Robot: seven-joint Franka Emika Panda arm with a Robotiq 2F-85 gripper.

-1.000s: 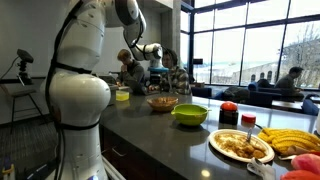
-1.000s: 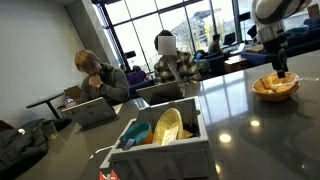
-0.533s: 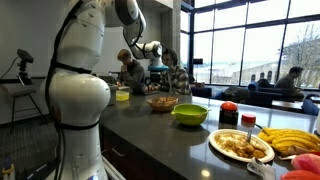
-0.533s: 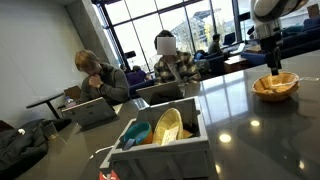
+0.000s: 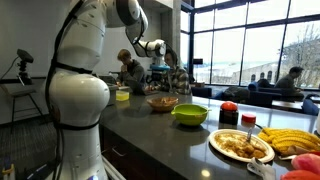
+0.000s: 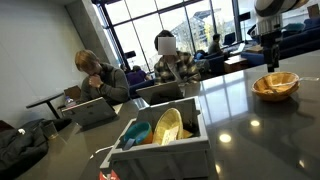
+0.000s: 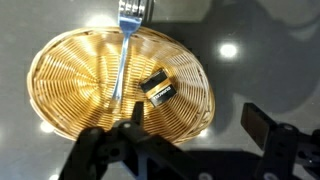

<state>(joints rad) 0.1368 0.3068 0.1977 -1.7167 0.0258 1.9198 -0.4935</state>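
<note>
Big windows let light into a busy room, and a dark shiny counter (image 6: 235, 115) runs through it. On the counter sits a woven basket (image 7: 70, 80). The gripper (image 7: 195, 135) hangs right above the basket and does not touch it. Its jaws are wide apart and hold nothing. Inside the basket lies a silver fork (image 7: 123, 60) with its prongs up at the rim. Just beside the fork's handle is a small black and yellow thing (image 7: 157, 88). In an exterior view, a green bowl (image 5: 190, 114) and a plate of food (image 5: 240, 146) stand farther along the counter, with bananas (image 5: 295, 140) near the plate. In an exterior view, a grey crate (image 6: 165, 150) stands well apart from the basket.
</note>
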